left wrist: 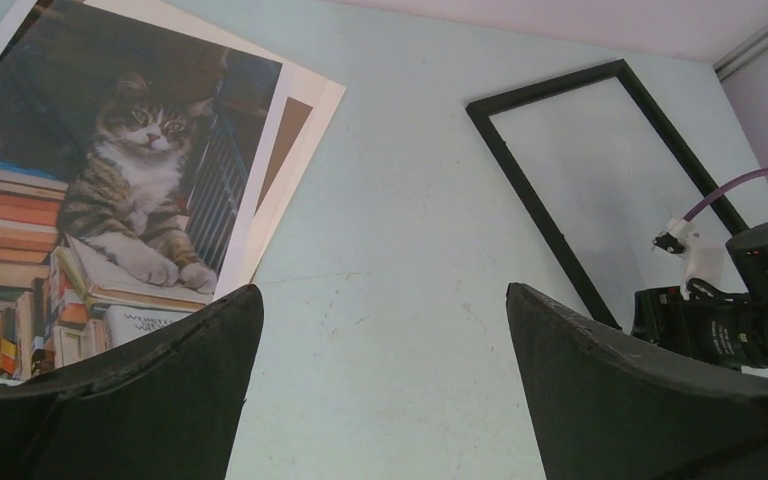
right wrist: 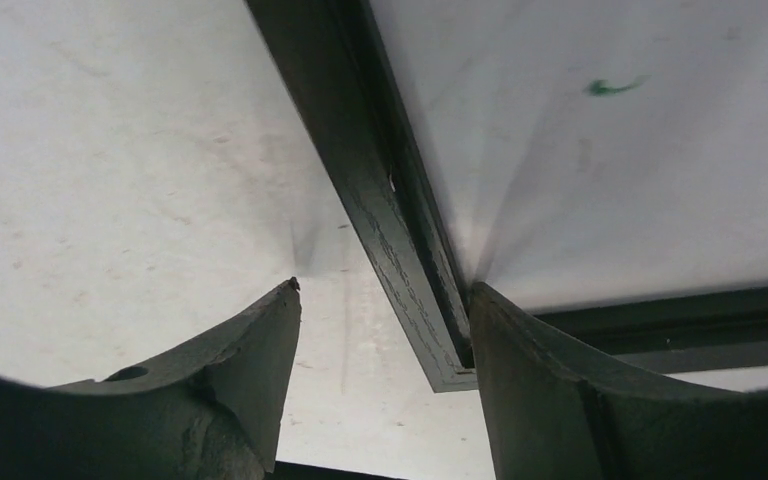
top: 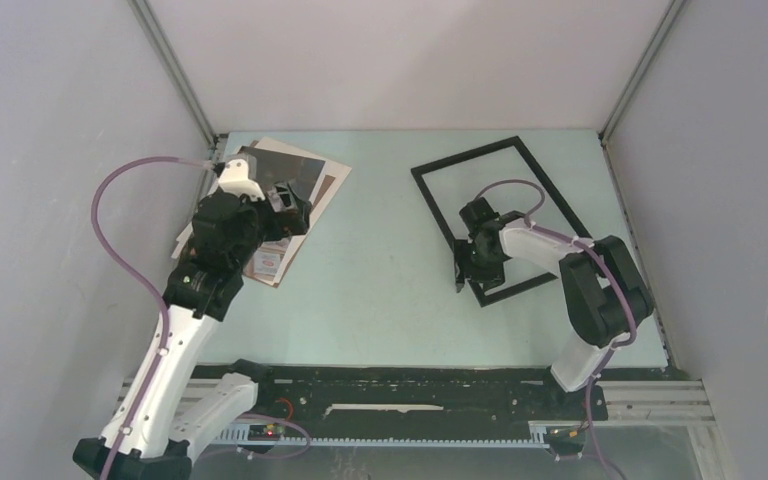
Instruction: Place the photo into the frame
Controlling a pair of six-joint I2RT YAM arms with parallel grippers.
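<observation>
Top external: worktop [top: 380,290] carrying the frame [top: 463,154] flat toward its far right corner, the photo [top: 290,170] by its far left corner. Right gripper [top: 463,278] half-spread astride the frame's near corner, clamping nothing yet; left gripper [top: 285,200] released near the photo. Centre the rail [right wrist: 400,270] before squeezing. Right wrist alone: one finger [right wrist: 520,340] touching rail, other apart; left wrist alone: cat print.

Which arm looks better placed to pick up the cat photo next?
Left. The left hand, open, hovers beside the photo; the right hand straddles a corner of the frame across the table.
</observation>
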